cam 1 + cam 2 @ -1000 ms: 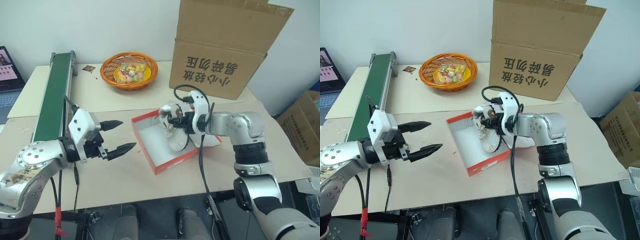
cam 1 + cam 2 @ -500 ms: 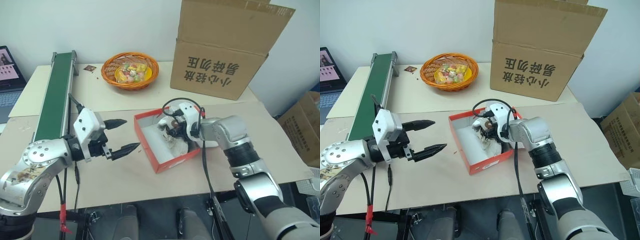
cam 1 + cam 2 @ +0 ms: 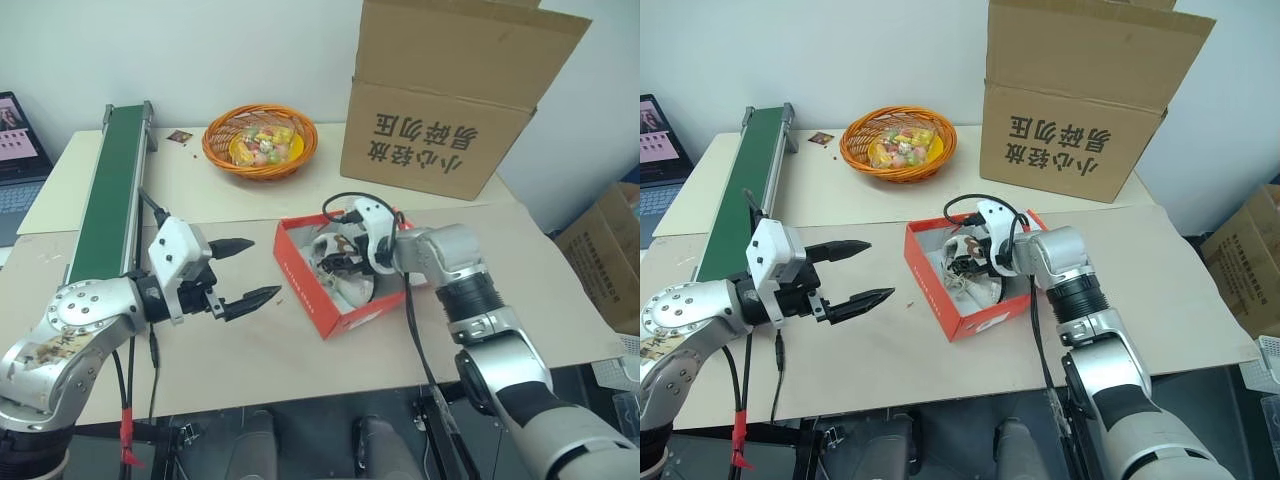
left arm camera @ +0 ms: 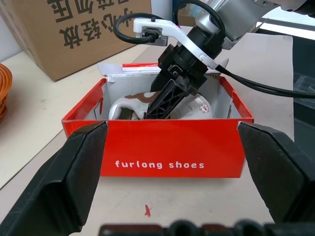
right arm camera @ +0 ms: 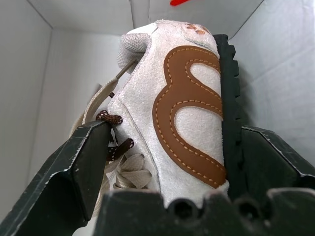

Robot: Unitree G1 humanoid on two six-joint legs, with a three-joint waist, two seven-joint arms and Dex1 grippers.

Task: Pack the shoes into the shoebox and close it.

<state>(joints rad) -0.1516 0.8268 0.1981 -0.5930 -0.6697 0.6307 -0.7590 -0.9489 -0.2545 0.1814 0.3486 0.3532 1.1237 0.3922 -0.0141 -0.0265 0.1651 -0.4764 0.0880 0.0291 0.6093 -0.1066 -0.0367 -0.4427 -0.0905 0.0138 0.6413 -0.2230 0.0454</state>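
Lying on its side, white sneaker (image 5: 182, 118) shows brown stitched patch.

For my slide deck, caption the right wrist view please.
Open right gripper straddles a white-and-brown sneaker lying inside the shoebox.

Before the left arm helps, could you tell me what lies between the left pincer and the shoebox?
Nearly bare tabletop: the eye views show only a small red speck between the open left pincer and the shoebox.

Plain white wall (image 3: 200, 50) behind, beige table (image 3: 300, 350) under even light, green conveyor belt (image 3: 110, 180), big brown carton (image 3: 450, 100), orange basket (image 3: 260, 140), laptop (image 3: 20, 150) at the edge.
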